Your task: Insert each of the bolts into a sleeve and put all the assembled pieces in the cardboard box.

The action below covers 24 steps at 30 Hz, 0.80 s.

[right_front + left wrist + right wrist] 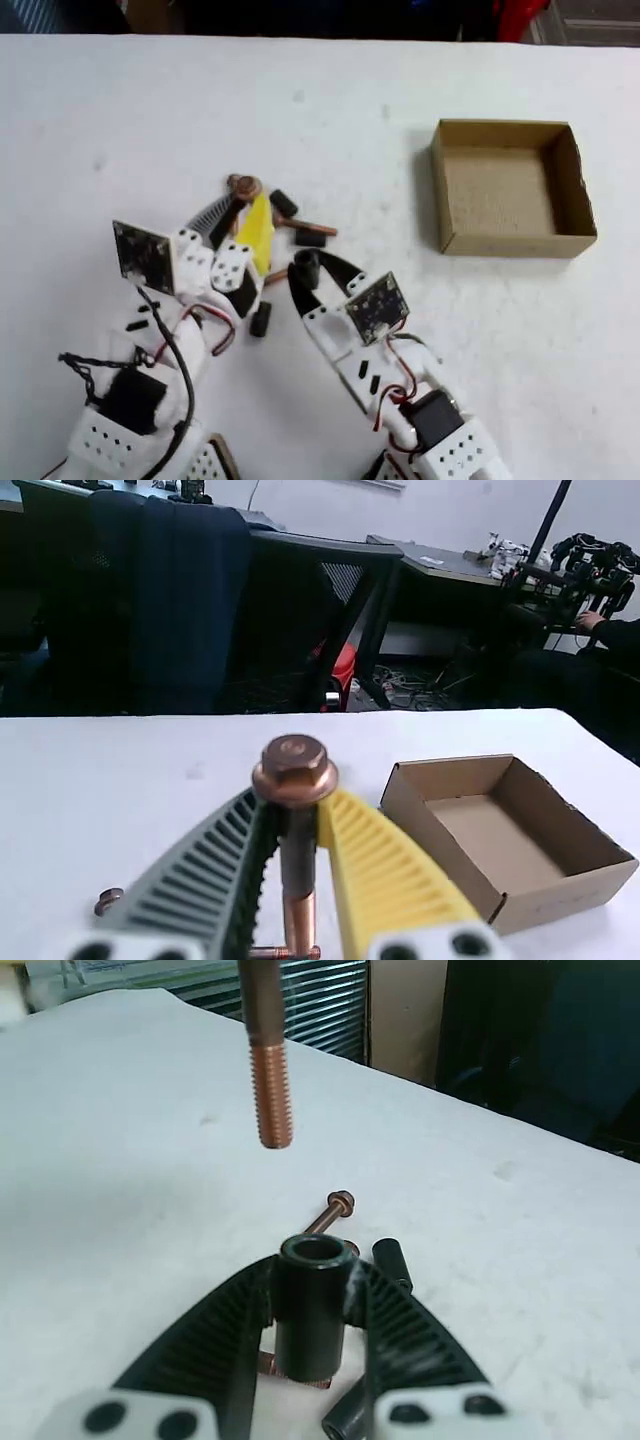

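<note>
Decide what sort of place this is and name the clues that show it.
Probably a robotics lab or workshop: the left arm and right arm sit at a white table, an office chair stands behind it, and a far desk carries more robot gear.

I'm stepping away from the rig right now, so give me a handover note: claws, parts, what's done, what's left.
Left claw shut on a bolt, head up.
Right claw shut on a sleeve, upright; the bolt's tip hangs higher and to one side, not inserted.
Loose sleeves and loose bolts lie on the table between the arms.
Cardboard box holds no pieces.
Left: insert, box, repeat.
</note>
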Each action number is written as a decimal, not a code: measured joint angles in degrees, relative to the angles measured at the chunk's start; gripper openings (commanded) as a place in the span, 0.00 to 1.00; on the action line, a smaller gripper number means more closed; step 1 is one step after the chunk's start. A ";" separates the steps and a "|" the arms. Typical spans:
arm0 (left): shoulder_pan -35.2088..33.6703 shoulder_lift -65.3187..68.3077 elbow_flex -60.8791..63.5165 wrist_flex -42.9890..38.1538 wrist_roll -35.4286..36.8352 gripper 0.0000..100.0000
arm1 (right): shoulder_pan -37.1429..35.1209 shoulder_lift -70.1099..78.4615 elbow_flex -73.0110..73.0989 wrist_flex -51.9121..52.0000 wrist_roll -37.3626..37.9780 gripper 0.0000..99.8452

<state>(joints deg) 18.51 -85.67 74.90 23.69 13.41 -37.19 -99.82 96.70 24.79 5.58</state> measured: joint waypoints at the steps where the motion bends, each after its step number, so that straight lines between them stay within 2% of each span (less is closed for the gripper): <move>1: 0.09 0.00 0.00 -0.26 0.09 0.02 | 0.00 0.00 0.00 -0.09 0.00 0.02; 10: 3.16 0.00 0.00 -0.88 2.81 0.02 | 0.00 0.00 0.00 -0.26 -5.10 0.02; 17: 5.80 0.00 0.00 -0.88 2.90 0.02 | 0.00 0.00 0.00 -0.44 -3.34 0.02; 24: 6.33 0.00 0.00 -0.79 2.90 0.02 | 0.00 0.00 0.00 -3.87 2.02 0.02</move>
<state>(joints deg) 24.84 -85.67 74.90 22.90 16.31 -37.19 -99.82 96.70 20.92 7.60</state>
